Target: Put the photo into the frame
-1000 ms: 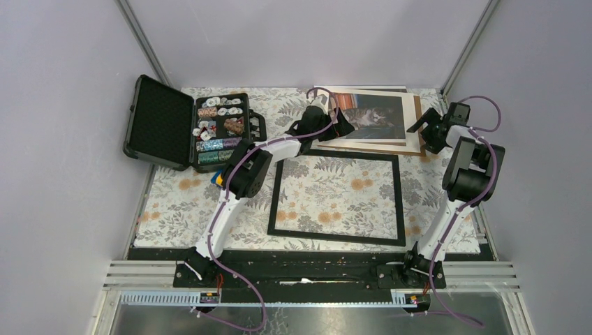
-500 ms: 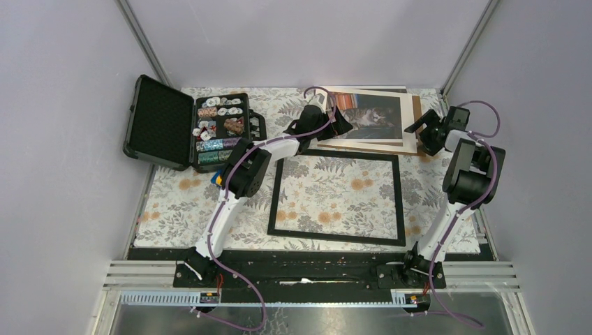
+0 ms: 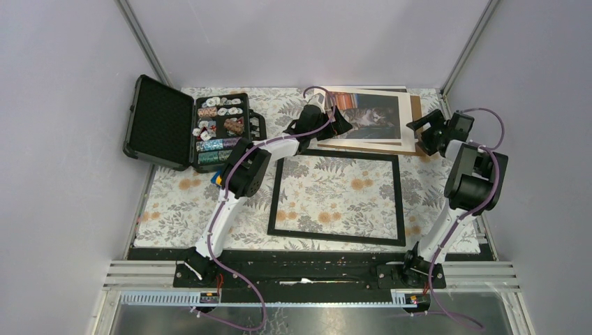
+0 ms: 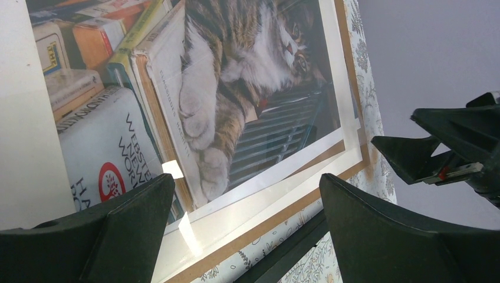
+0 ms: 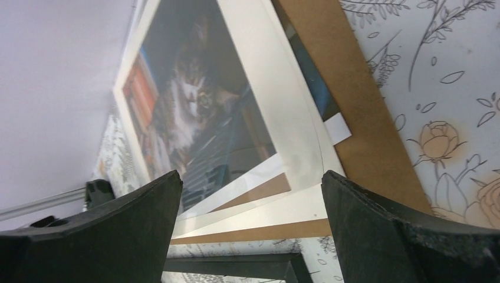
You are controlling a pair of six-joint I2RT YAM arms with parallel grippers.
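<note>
Flanking the photo (image 3: 370,115), left gripper (image 3: 340,121) and right gripper (image 3: 419,137) both gape wide.

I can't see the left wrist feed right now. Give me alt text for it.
The open left gripper hangs close over the cat photo, fingers spread either side of the tabby's paws. A cream mat and a brown backing board show around it; the black frame shows below, the right gripper at far right.

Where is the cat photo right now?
In the top view the photo lies at the far side, right of centre, just beyond the black frame.
</note>
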